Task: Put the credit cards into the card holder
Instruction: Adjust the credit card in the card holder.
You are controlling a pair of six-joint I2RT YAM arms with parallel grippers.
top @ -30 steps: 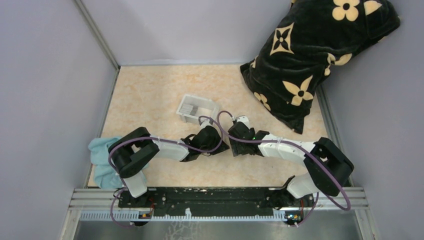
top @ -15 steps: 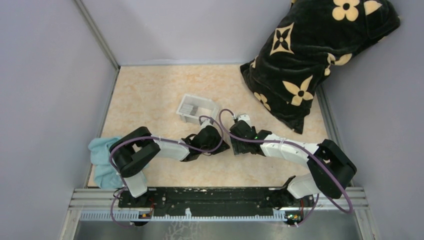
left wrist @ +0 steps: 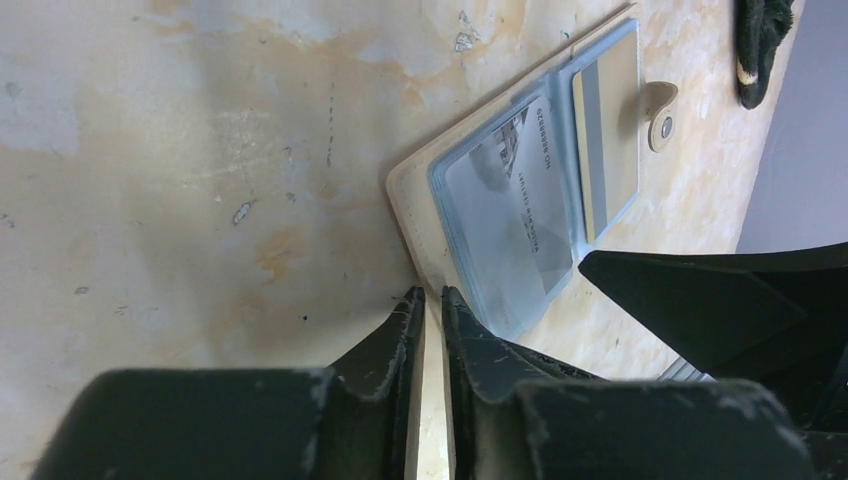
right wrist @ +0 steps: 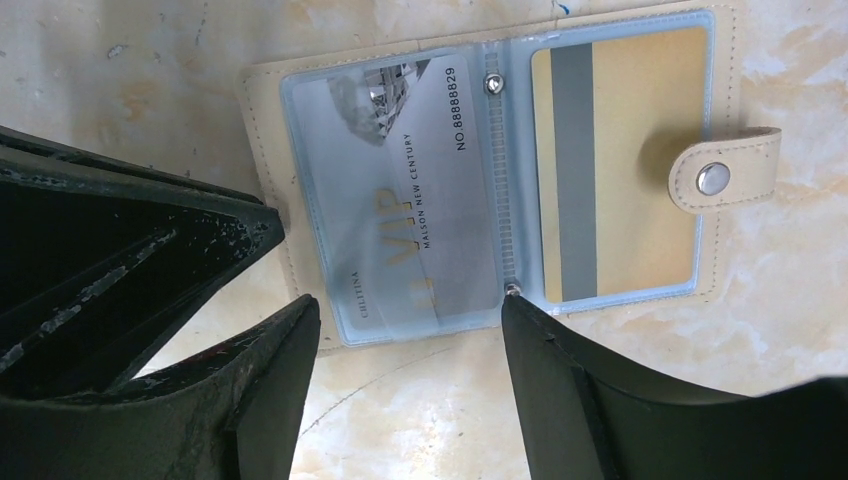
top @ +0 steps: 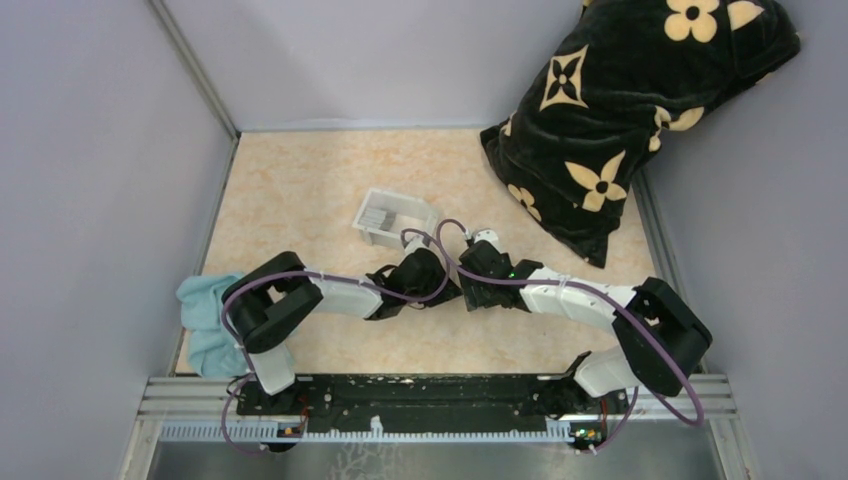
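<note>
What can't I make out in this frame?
Left wrist view: whether the left tool pinches the card holder edge; its fingers cover the contact.
Top view: both arms hide the card holder.
Top view: cards in the tray too small to count.

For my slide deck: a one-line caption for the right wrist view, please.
Open right gripper poised over the open card holder, a silvery VIP card and a gold card already tucked inside.

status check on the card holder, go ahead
left hand barely open at card holder edge. right hand open, at its edge. silver card and gold card sleeved. nothing in the way.
</note>
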